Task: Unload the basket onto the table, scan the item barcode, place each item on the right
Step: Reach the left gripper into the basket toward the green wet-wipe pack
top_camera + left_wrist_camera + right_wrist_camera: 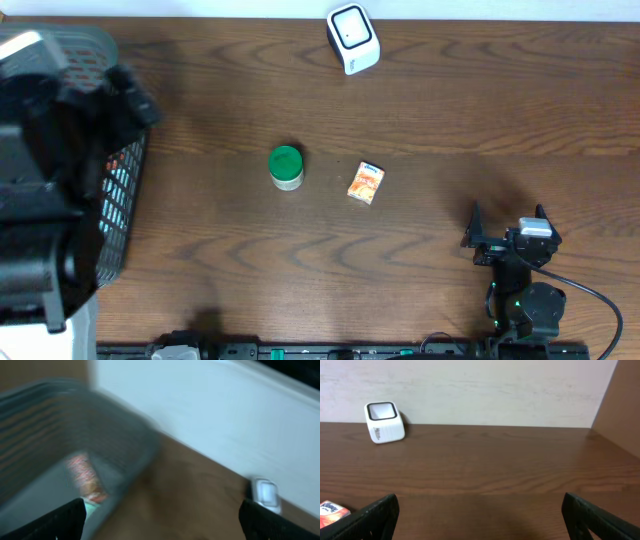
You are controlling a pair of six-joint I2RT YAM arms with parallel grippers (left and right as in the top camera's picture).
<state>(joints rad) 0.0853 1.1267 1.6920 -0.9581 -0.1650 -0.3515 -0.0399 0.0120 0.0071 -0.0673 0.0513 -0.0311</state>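
Observation:
The white barcode scanner (353, 38) stands at the table's far edge; it also shows in the right wrist view (384, 421) and, blurred, in the left wrist view (265, 494). A green-lidded jar (286, 167) and a small orange packet (366, 183) lie mid-table, apart from both grippers. My left gripper (162, 520) is open and empty by the grey basket (45, 435), which holds a blurred orange-red item (82, 477). My right gripper (510, 235) is open and empty at the near right, facing the scanner, with the packet (332, 512) at its lower left.
The mesh basket (120, 190) fills the table's left end, and the bulky left arm (40, 200) hangs over it. A white wall runs along the far edge of the table. A brown panel (620, 405) rises at the right.

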